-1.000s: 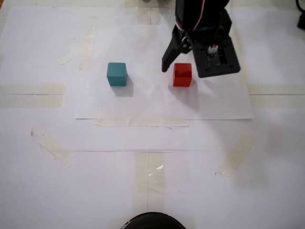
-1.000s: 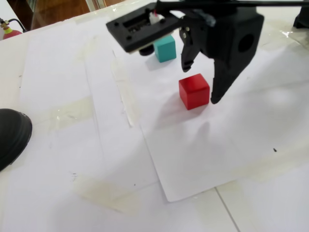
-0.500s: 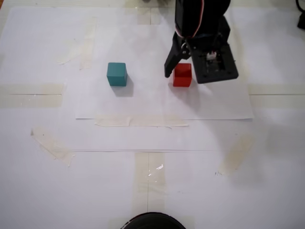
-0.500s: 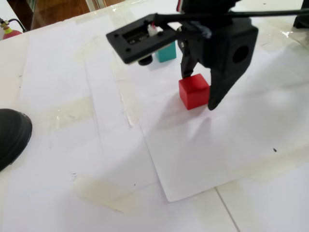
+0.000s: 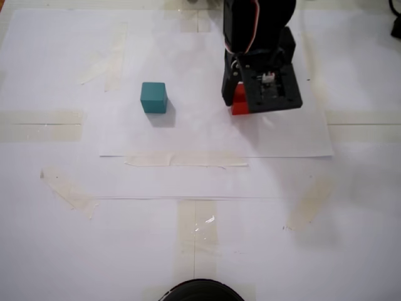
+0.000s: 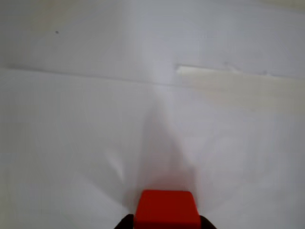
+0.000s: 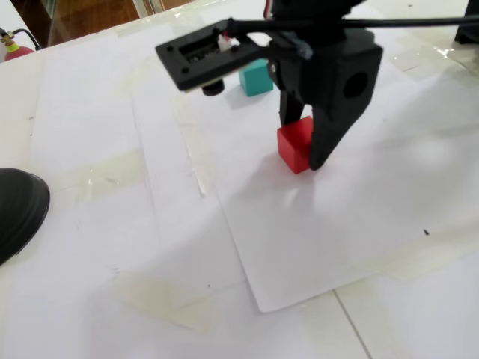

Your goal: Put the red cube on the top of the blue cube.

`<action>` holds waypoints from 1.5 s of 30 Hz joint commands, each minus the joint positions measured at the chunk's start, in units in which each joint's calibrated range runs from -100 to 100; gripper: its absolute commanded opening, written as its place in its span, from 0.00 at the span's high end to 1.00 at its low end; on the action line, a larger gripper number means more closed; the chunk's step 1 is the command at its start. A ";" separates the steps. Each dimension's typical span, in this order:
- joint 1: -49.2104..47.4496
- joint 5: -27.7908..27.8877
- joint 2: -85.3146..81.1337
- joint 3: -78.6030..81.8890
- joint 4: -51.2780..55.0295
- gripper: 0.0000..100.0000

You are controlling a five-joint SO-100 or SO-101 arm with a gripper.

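The red cube rests on the white paper, mostly hidden under the arm in a fixed view. My gripper stands straight over it, its black fingers pressed to both sides, shut on the cube. In another fixed view the red cube shows between the two fingers of the gripper, whose tips reach the paper. The wrist view has the red cube at the bottom edge between dark fingertips. The blue cube, teal, sits alone to the left, also seen as the blue cube behind the arm.
White paper sheets are taped to the table with strips of tape. A black round object sits at the near edge, also visible as the black round object at the left.
The gripper has come down around the red cube and its fingers have closed from half open onto the cube's sides. Neither cube has shifted.
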 commanded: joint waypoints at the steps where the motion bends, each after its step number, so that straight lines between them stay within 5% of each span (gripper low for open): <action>1: 0.88 0.29 -1.00 0.89 -1.91 0.82; 12: 1.10 0.98 -1.43 1.61 -2.72 0.86; 45: 8.60 6.25 -8.21 -25.44 27.04 0.86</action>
